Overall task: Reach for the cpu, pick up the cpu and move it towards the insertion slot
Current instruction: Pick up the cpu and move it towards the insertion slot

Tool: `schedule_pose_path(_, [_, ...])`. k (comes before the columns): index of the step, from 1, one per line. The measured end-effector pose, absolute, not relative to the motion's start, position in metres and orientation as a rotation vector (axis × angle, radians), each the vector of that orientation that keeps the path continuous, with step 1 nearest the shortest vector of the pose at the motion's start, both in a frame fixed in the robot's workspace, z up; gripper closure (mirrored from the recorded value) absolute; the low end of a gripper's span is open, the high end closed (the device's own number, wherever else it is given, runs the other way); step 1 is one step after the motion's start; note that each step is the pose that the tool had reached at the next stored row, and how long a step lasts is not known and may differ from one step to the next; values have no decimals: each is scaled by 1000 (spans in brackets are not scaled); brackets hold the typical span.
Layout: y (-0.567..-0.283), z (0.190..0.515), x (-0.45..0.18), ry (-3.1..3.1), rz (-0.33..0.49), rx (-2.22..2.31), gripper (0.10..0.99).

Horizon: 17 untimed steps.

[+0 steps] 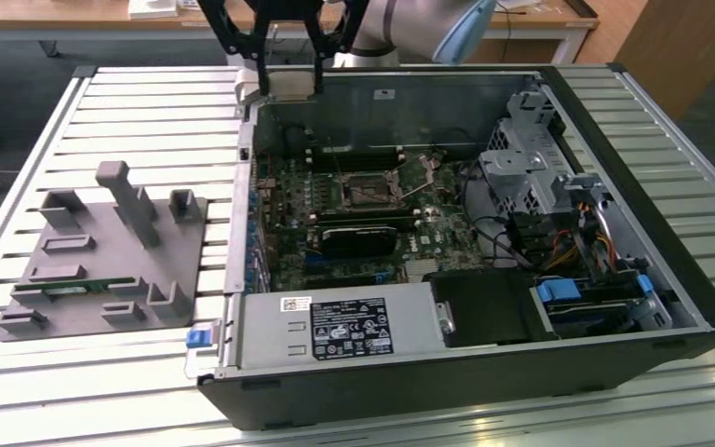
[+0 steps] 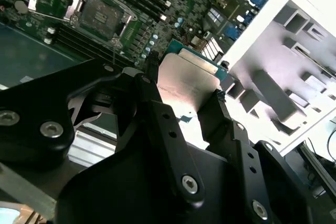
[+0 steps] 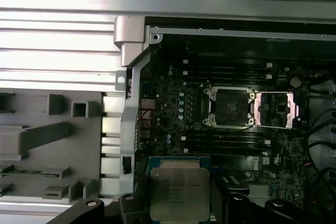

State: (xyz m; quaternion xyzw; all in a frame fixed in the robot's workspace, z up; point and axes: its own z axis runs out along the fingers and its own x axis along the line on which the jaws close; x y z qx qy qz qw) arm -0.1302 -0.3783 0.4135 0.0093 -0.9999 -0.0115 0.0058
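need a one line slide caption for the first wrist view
Gripper shut on the cpu, carried above the open computer case, with the insertion slot open on the motherboard ahead.

A slatted metal table (image 1: 146, 102) carries an open computer case (image 1: 457, 372) and a grey fixture tray (image 1: 97, 270).

One of each part on show
One cpu (image 3: 179, 193), one insertion slot (image 3: 229, 107), one gripper (image 2: 184, 108), one computer case (image 1: 655, 279), one grey fixture tray (image 1: 97, 251), one slatted table (image 1: 34, 186)
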Motion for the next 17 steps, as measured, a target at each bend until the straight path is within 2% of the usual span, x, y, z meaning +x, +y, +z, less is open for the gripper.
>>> schedule_pose_path(17, [-361,412,-95,-3130,-36,29,541])
